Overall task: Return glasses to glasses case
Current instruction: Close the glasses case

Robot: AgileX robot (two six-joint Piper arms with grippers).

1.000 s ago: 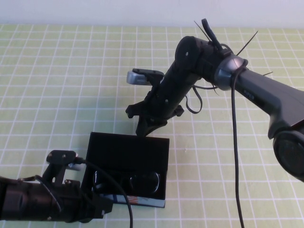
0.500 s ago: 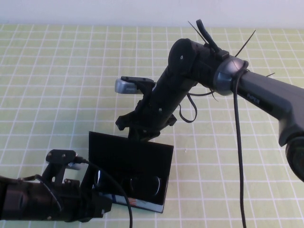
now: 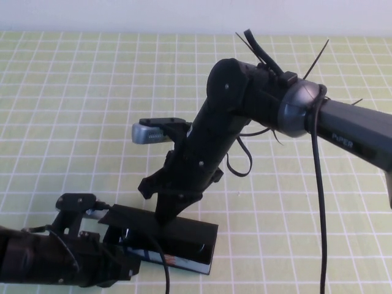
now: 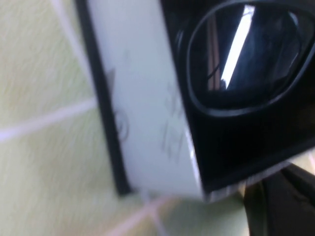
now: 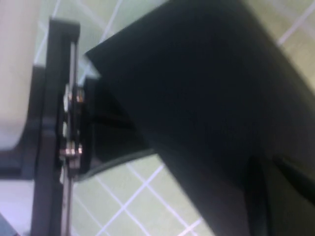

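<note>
The glasses case (image 3: pixel 165 242) lies on the green gridded table (image 3: pixel 73 92) at the near edge, left of centre. Its hinged lid (image 3: pixel 160 222) is tilted low over the base, nearly closed. The glasses (image 4: pixel 241 59) rest inside the case; the left wrist view shows one dark lens and its thick frame in the black interior, beside the pale printed front strip (image 3: pixel 174 260).

The right tool (image 3: pixel 166 211) descends from the far right, the arm steeply angled and the wrist bent down, its tip touching the upper face of the lid near the middle. Its fingers are closed. The left tool (image 3: pixel 119 260) sits low at the near left, just beside the left end of the case, the arm lying almost flat along the table; its fingers are closed too.

Judged from appearance, the case is a light, stiff box with a matte, fairly grippy skin. It is likely to slide on the table under a sideways push. The lid is best pressed flat on its broad top face, away from the hinge, with the base braced at one end. The glasses are rigid plastic, and a protruding arm could be pinched.
</note>
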